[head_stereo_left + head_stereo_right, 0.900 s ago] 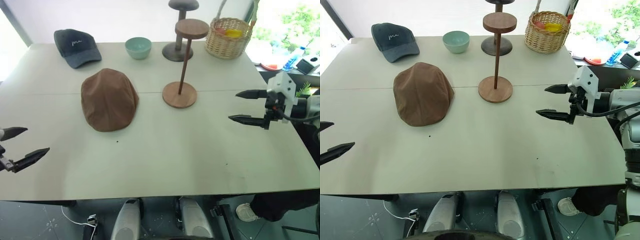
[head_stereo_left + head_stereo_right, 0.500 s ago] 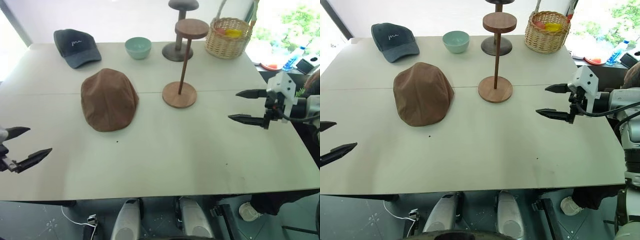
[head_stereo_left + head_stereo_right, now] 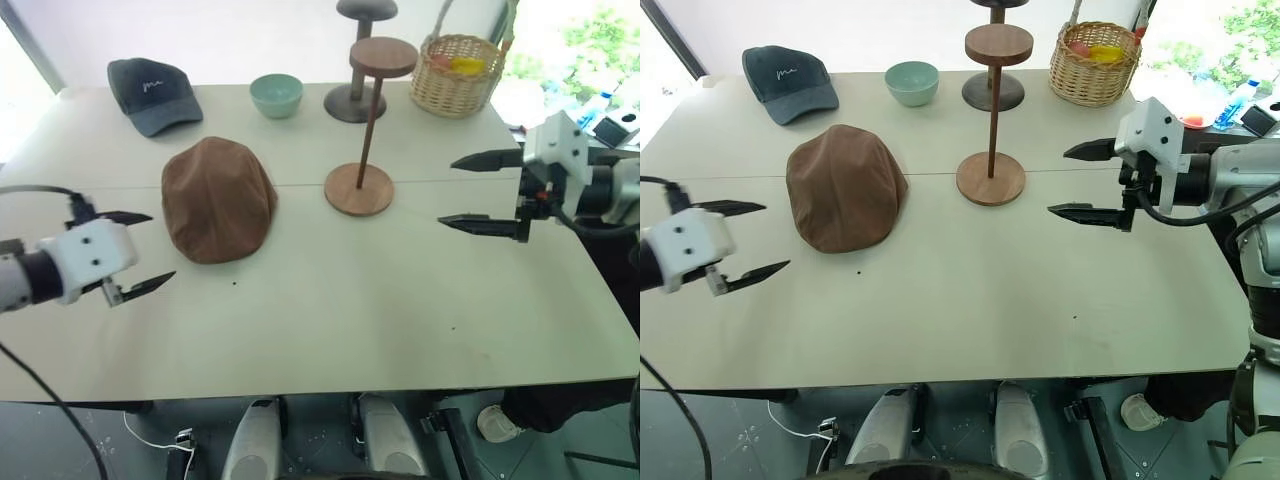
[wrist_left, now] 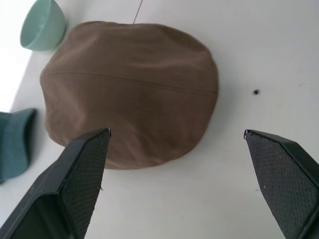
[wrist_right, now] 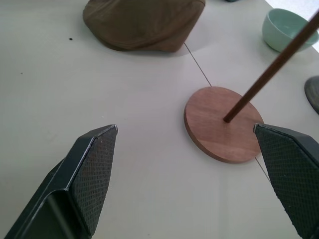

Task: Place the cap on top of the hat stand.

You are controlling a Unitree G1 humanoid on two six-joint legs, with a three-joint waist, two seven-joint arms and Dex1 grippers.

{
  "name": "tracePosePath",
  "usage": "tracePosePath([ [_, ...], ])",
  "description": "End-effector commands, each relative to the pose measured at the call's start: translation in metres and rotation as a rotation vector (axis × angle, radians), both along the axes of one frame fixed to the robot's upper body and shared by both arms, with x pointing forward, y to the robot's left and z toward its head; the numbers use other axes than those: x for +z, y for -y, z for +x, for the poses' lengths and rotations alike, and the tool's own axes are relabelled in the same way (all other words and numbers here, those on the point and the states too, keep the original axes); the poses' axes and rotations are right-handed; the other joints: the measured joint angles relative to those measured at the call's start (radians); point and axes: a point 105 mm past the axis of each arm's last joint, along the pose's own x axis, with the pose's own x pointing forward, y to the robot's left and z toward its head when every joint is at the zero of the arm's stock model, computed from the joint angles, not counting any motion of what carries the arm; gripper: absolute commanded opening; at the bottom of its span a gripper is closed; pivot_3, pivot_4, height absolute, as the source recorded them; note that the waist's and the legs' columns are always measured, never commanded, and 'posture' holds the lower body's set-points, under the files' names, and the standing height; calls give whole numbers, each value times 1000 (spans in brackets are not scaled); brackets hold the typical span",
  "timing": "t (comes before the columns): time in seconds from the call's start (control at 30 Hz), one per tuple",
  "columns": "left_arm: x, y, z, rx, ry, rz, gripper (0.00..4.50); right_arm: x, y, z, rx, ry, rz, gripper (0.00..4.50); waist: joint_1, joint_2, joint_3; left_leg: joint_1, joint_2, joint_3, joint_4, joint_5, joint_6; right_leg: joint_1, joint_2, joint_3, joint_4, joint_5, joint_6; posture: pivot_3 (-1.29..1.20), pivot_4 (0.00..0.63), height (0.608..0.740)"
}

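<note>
While both hands spread empty, cap lies flat, long axis front-to-back; hat stand upright.

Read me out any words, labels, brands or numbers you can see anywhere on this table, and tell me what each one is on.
White handwritten-style lettering on the front of the dark grey baseball cap: too small to read for certain.
Brown cap: no text.
Hat stand: no text.
Green bowl, wicker basket and table: no text.
</note>
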Motion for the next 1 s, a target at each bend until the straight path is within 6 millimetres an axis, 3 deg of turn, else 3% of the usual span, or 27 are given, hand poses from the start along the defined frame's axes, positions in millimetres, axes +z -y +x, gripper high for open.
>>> tracePosePath([
  [0.03, -8, 7, 14, -46, 86, 117, 4500, 22, -18, -22, 73, 53, 19, 4485, 0, 0, 0, 0, 0, 0, 0, 0, 0, 0, 0, 0, 0, 0, 0, 0, 150, 740],
  [0.33, -51, 33, 33, -170, 86, 175, 4500, 37, -28, -34, 83, 94, 29, 4485, 2, 0, 0, 0, 0, 1, 1, 0, 0, 0, 0, 1, 1, 0, 0, 0, 150, 740],
  [0.63, -70, 44, 58, -184, 208, 255, 4500, 54, -33, -51, 115, 80, 79, 4485, 2, 0, -1, 0, 0, 1, 2, 0, 0, 0, 0, 1, 3, 1, 1, 0, 150, 740],
  [1.0, -82, 42, 94, -108, 371, 361, 4500, 61, -34, -51, 102, 100, 95, 4485, 16, 3, -3, 4, 1, 4, 4, 0, 1, 4, -1, 1, 6, 1, 1, 0, 150, 740],
])
